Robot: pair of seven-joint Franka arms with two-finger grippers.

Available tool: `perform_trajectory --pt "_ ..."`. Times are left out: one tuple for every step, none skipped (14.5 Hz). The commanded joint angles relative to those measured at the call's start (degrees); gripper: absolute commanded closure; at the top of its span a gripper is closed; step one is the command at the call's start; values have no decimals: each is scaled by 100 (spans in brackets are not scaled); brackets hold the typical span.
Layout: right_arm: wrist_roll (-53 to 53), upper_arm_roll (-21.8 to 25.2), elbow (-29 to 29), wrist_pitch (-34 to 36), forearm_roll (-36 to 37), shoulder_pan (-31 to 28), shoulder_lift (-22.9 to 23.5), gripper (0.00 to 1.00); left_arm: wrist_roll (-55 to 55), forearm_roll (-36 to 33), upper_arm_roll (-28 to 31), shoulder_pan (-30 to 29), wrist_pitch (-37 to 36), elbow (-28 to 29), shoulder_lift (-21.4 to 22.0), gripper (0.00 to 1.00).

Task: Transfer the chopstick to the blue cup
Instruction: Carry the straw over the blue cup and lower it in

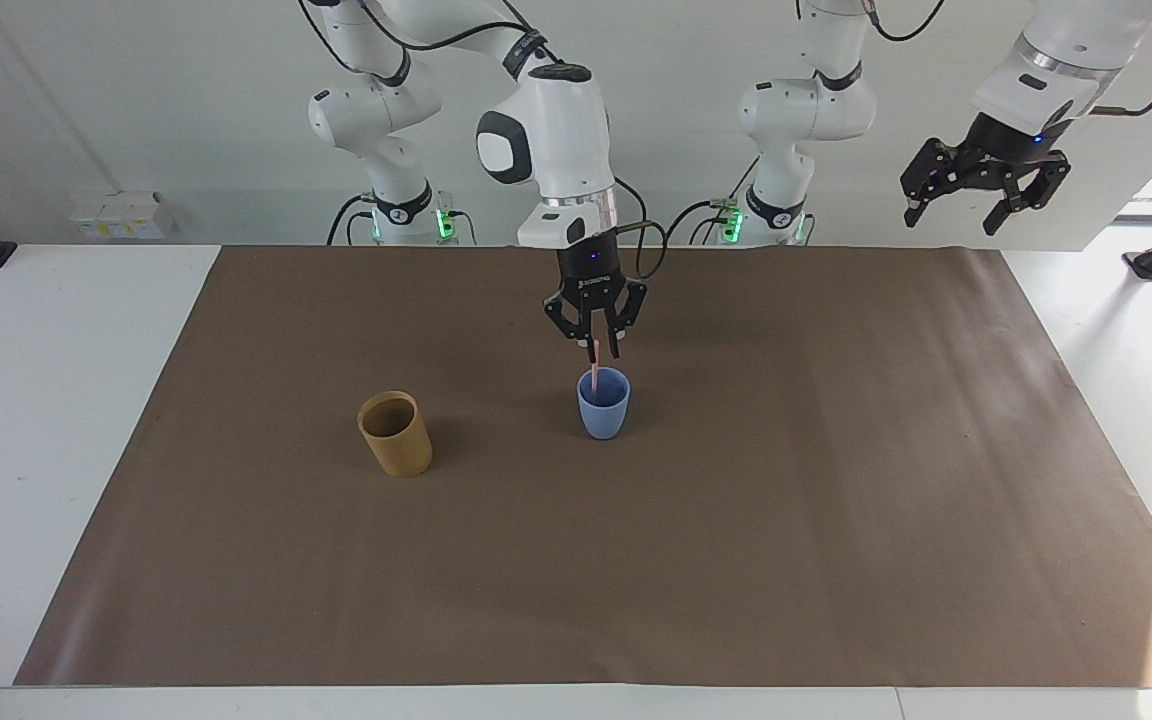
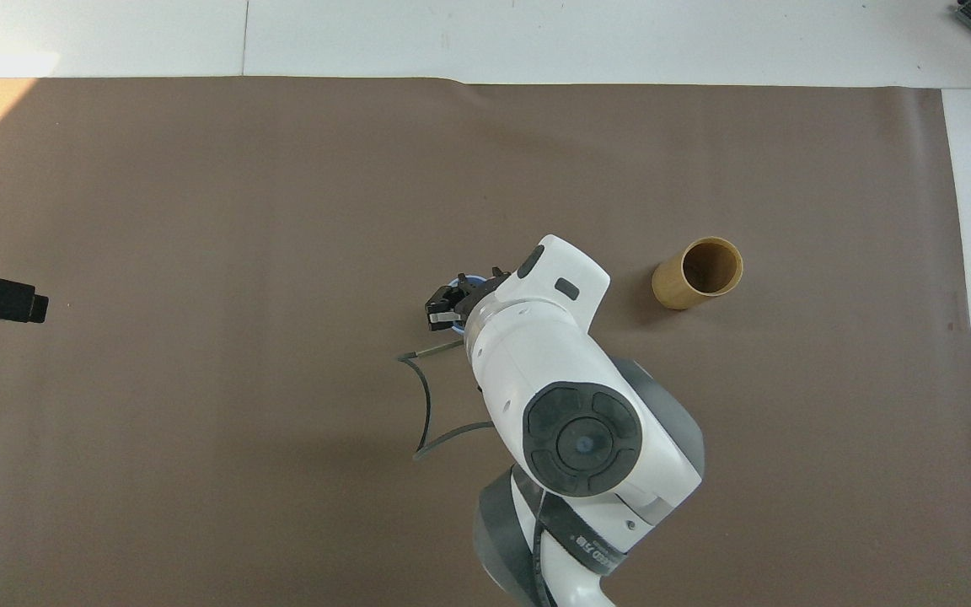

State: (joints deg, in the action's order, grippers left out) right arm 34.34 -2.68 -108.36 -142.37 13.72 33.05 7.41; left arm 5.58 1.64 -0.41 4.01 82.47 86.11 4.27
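The blue cup (image 1: 603, 408) stands upright near the middle of the brown mat, beside the tan cup and toward the left arm's end from it. In the overhead view only a sliver of its rim (image 2: 470, 277) shows past the right arm. One pale-pink chopstick (image 1: 596, 375) stands in the cup, its top between the fingers of my right gripper (image 1: 597, 350). That gripper hangs just above the cup's rim, fingers slightly apart. It also shows in the overhead view (image 2: 445, 308). My left gripper (image 1: 984, 195) is open, empty and waiting high over the left arm's end of the table.
A tan-brown cylindrical cup (image 1: 395, 435) stands upright on the mat, toward the right arm's end; it also shows in the overhead view (image 2: 699, 272). A brown mat (image 1: 636, 560) covers most of the white table. A grey cable (image 2: 422, 396) loops beside the right wrist.
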Motion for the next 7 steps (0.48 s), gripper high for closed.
perform_trajectory --pt "178 13 235 -72 25 -9 146 42 84 65 -21 -85 41 151 144 0" --pt "230 13 358 -45 25 -18 207 38 84 65 -21 -85 41 151 144 0" --pt "335 5 411 -45 25 -27 234 35 84 65 -21 -85 32 151 144 0" --pt "415 13 464 -45 25 -44 243 34 84 65 -21 -85 41 151 144 0" --pt "450 13 517 -19 25 -79 234 32 84 65 -21 -85 41 151 144 0" --pt "450 66 543 51 25 -132 199 27 84 65 -21 -85 41 151 144 0" --pt "459 83 544 234 17 -280 121 15 84 65 -21 -85 41 151 144 0"
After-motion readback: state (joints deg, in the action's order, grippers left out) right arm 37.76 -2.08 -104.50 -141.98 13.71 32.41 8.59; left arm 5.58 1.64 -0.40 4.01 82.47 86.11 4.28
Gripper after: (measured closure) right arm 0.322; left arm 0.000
